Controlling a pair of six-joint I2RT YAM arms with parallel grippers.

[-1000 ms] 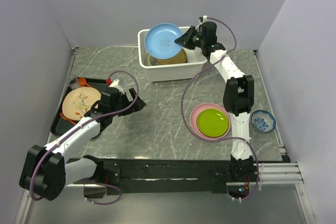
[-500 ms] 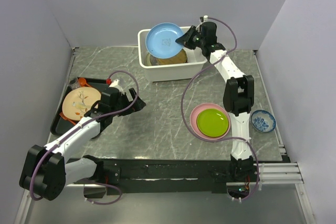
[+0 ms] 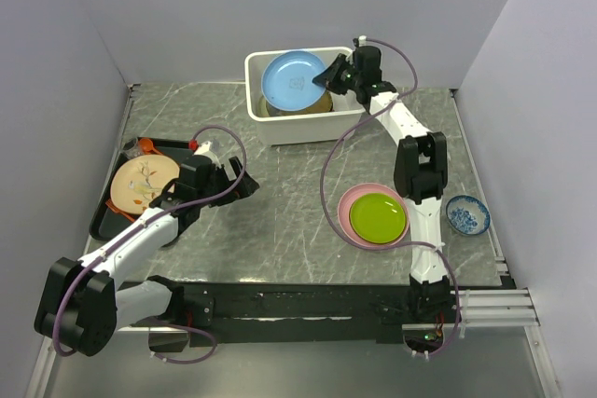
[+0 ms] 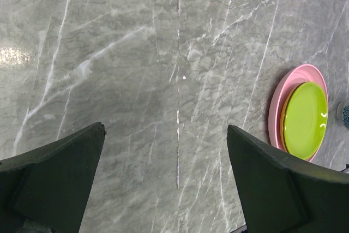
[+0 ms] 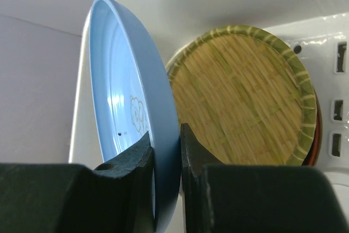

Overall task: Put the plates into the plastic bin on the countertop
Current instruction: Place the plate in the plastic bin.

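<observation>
Two arms differ: nearest, the left gripper (image 3: 242, 183) hangs low over the countertop (image 3: 280, 221), jaws spread wide and empty, unmoved since a second ago. Farther back, the right arm reaches fully out to the plastic bin (image 3: 298, 126), the right gripper (image 3: 326, 74) pinching the blue plate (image 3: 294, 79) by its rim. That plate stands tilted above the yellow woven disc (image 5: 240, 96), now sunk lower inside the bin than before.

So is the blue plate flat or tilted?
Tilted: the right gripper holds the blue plate on edge beside the woven disc.
</observation>
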